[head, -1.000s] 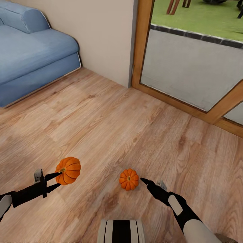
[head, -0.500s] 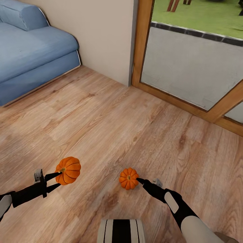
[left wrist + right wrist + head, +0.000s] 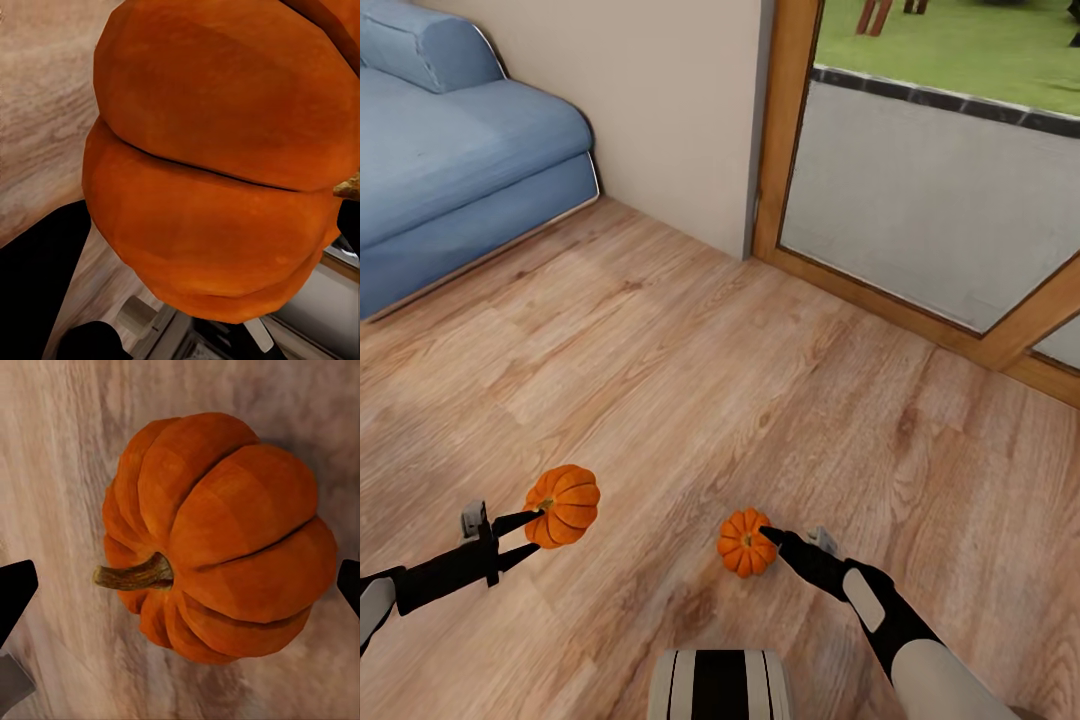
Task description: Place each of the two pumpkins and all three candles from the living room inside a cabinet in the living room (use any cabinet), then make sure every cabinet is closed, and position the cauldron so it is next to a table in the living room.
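On the wood floor (image 3: 690, 370) near the glass door (image 3: 920, 190), I have both arms reaching forward and low. My left arm comes in from the left edge of the head view, forearm nearly level, and the left gripper (image 3: 530, 527) pinches a pumpkin (image 3: 564, 505) by its near side, holding it clear of the boards with its stem turned toward the fingers. From the left wrist camera that pumpkin (image 3: 225, 165) sits right against the lens, its ribs bulging across the frame, the stem tip just showing at the edge.

My right arm angles in from the lower right, elbow bent, wrist pitched down toward the second pumpkin (image 3: 746, 542), which rests on the floor ahead of my trunk (image 3: 720, 685). The right gripper (image 3: 768, 537) has its tips at that pumpkin's right flank. From the right wrist camera the second pumpkin (image 3: 225, 540) lies between the two dark fingertips (image 3: 16, 592), which stand spread wide on either side of it and not touching it; its stem points toward one finger.

Well off to the left, a blue sofa (image 3: 460, 160) stands against the beige wall (image 3: 670, 100). The two pumpkins are apart, one raised, one grounded.
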Controlling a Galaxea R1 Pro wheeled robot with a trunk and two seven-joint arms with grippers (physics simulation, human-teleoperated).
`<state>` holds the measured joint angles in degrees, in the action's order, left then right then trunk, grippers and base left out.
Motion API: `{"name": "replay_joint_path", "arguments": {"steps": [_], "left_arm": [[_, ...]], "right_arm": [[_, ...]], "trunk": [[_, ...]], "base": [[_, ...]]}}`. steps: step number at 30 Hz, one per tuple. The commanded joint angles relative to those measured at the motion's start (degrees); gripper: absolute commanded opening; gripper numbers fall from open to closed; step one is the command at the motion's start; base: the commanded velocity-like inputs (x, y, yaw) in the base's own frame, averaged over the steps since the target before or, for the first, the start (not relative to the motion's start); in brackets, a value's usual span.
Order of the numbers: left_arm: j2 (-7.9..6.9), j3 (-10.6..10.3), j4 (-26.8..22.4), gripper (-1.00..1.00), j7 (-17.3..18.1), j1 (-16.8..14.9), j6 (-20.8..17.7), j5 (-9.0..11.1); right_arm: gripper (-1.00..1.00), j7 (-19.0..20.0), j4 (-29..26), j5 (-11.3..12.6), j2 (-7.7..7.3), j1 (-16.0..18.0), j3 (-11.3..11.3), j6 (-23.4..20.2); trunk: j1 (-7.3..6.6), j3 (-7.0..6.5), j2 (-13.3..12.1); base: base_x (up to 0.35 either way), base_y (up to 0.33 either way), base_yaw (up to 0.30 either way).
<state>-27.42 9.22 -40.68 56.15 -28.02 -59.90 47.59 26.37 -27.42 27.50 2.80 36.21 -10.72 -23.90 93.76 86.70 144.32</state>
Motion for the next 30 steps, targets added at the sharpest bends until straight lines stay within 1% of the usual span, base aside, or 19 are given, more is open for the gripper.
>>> {"name": "replay_joint_path", "arguments": {"steps": [1,5,9,12,14,18,20,29,30], "left_arm": [[0.0,0.0,0.0,-1.0,-0.2,0.0,0.0,0.0],[0.0,0.1,0.0,-1.0,-0.2,0.0,0.0,0.0],[0.0,0.2,0.0,-1.0,-0.2,0.0,0.0,0.0],[0.0,0.2,0.0,-1.0,-0.2,0.0,0.0,0.0],[0.0,0.2,0.0,-1.0,-0.2,0.0,0.0,0.0],[0.0,0.2,0.0,-1.0,-0.2,0.0,0.0,0.0],[0.0,0.3,0.0,-1.0,-0.2,0.0,0.0,0.0],[0.0,0.3,0.0,-1.0,-0.2,0.0,0.0,0.0],[0.0,0.3,0.0,-1.0,-0.2,0.0,0.0,0.0]], "right_arm": [[1.0,0.0,0.0,0.0,0.01,0.0,0.0,0.0],[1.0,0.0,0.0,0.0,0.09,0.0,0.0,0.0],[1.0,0.1,-0.1,0.0,0.1,0.0,0.0,0.0],[1.0,0.1,-0.1,0.0,0.1,0.0,0.0,0.0],[1.0,0.1,-0.1,0.0,0.26,0.0,0.0,0.0],[1.0,0.1,-0.1,-0.1,0.43,0.0,0.1,-0.1],[1.0,0.1,-0.1,-0.1,0.47,0.0,0.1,-0.1],[1.0,0.1,-0.1,-0.1,0.54,0.0,0.1,-0.1],[1.0,0.1,-0.1,-0.1,0.54,0.0,0.1,-0.1]], "trunk": [[0.0,0.0,0.0],[0.1,0.89,0.1],[0.1,0.89,0.1],[0.18,1.55,0.1],[0.18,1.55,0.1],[0.28,2.44,0.1],[0.28,2.44,0.1],[0.52,4.43,0.3],[0.52,4.43,0.3]], "base": [[0.018,0.006,0.0],[0.007,0.002,0.0],[0.001,0.0,0.0],[0.0,0.0,0.0],[0.0,0.0,0.0],[0.0,0.0,0.0],[0.0,0.0,0.0],[0.0,0.0,0.0],[0.0,0.0,0.0]]}}
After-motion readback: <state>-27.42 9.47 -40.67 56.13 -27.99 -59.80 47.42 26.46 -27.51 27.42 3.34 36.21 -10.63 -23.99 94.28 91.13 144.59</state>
